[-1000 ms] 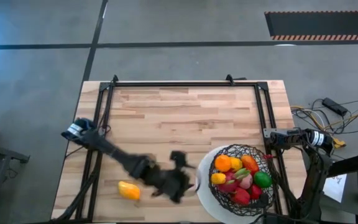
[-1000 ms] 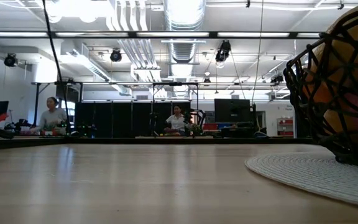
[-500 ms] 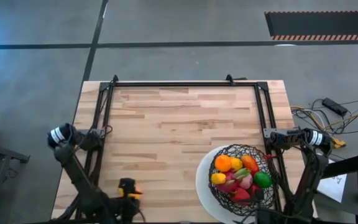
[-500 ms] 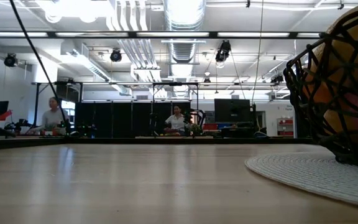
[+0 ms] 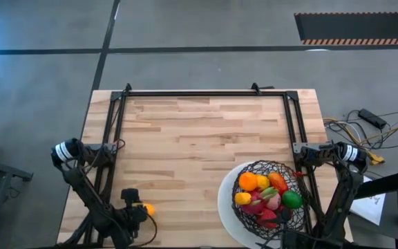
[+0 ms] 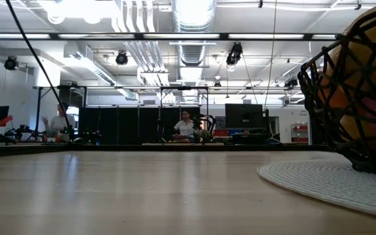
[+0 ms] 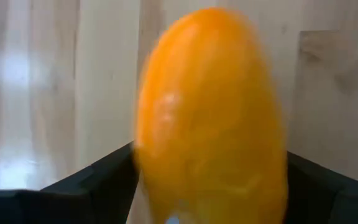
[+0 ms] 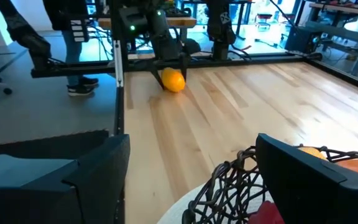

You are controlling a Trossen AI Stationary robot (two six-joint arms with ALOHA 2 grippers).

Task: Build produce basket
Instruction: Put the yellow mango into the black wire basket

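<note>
Pale wooden planks of the desk (image 5: 199,138) lay mostly bare, and the task was judged nearly done: the wire basket (image 5: 302,181) on its white base near the right arm was already heaped with toy produce (image 5: 268,197). One smooth, oval orange-yellow fruit (image 5: 146,209) was left at the opposite near corner, framed by the left claw (image 5: 134,209), though whether it was clenched could not be told. The right claw (image 8: 185,180) was held released over the basket.
</note>
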